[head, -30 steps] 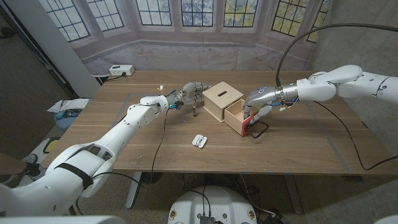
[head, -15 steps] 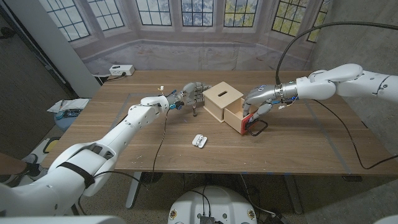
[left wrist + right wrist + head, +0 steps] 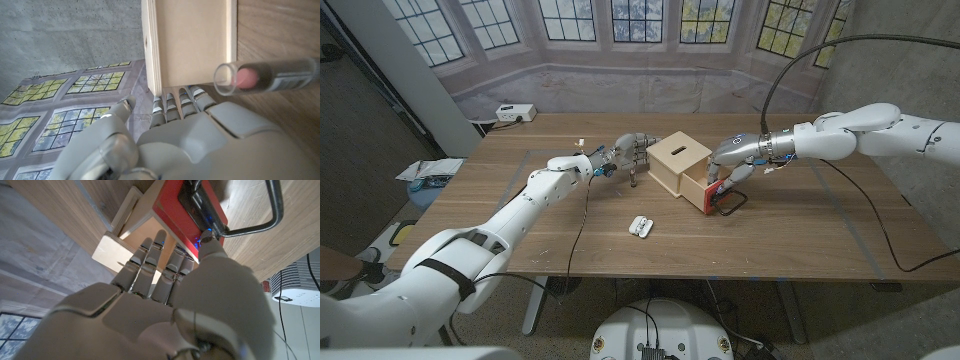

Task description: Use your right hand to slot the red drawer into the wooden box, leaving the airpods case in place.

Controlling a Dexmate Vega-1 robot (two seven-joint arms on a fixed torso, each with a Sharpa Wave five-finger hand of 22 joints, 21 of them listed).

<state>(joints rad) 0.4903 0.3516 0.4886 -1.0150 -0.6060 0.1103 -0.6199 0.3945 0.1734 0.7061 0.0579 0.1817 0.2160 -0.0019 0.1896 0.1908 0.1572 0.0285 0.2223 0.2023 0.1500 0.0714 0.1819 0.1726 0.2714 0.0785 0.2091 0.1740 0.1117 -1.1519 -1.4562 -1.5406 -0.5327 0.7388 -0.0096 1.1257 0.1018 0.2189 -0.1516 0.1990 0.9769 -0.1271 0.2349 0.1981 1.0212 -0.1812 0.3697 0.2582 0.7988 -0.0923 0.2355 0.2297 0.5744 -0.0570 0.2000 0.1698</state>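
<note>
Both arms wear smooth, glossy white shells with rounded segments, and dark seams mark the joints. A black band circles the left arm near the shoulder. A thin black cable runs along the left forearm, and a thick black cable loops up from the right wrist. The left hand (image 3: 628,152) and right hand (image 3: 733,160) are pale grey, with segmented fingers (image 3: 150,262) and darker gaps at each knuckle. Small blue lights glow at the right fingertips.

Red drawer (image 3: 718,196): body sticking out of the wooden box (image 3: 680,163), front partly covered by right hand (image 3: 732,162). Airpods case (image 3: 640,226) too small for detail. Left wrist view: box cut off by edge.
</note>
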